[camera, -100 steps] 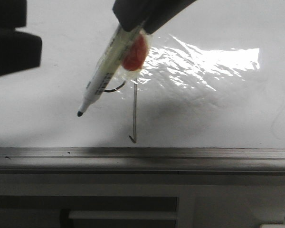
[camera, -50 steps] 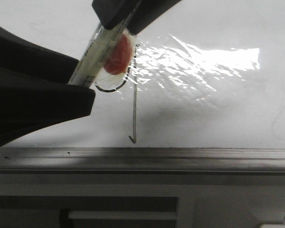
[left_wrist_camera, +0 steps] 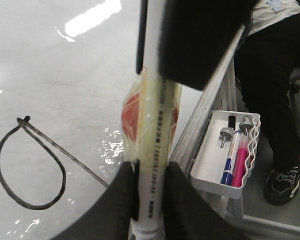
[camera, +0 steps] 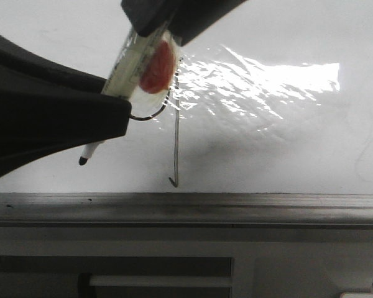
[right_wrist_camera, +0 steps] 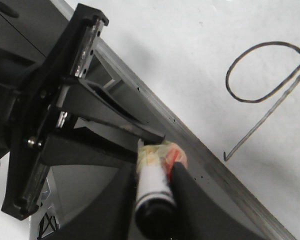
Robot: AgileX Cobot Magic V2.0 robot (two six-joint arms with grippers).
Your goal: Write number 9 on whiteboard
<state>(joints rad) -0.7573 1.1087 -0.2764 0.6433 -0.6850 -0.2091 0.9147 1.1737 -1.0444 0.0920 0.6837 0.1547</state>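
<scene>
The number 9 (camera: 176, 149) is drawn in thin black line on the whiteboard (camera: 286, 149), its loop partly hidden behind the marker (camera: 133, 62). The marker is white with red wrapping and points down-left, its black tip (camera: 82, 161) just off the board. My right gripper (camera: 168, 25) is shut on its upper end. My left gripper (camera: 115, 102) is shut on its lower barrel. In the left wrist view my fingers (left_wrist_camera: 150, 175) clamp the barrel (left_wrist_camera: 157, 130) beside the 9 (left_wrist_camera: 65, 152). In the right wrist view my fingers (right_wrist_camera: 154, 190) hold the marker's black end, and the 9 (right_wrist_camera: 262, 116) shows.
The grey metal rail (camera: 236, 208) runs along the board's bottom edge. A white tray (left_wrist_camera: 210, 160) with blue and pink markers (left_wrist_camera: 235, 155) hangs beside the board. A person in dark trousers (left_wrist_camera: 275, 100) stands close by. Strong glare (camera: 267, 81) lies right of the 9.
My left gripper has come in from the left and closed on the marker's lower barrel. The marker has shifted a little left and its tip now shows below the left gripper.
</scene>
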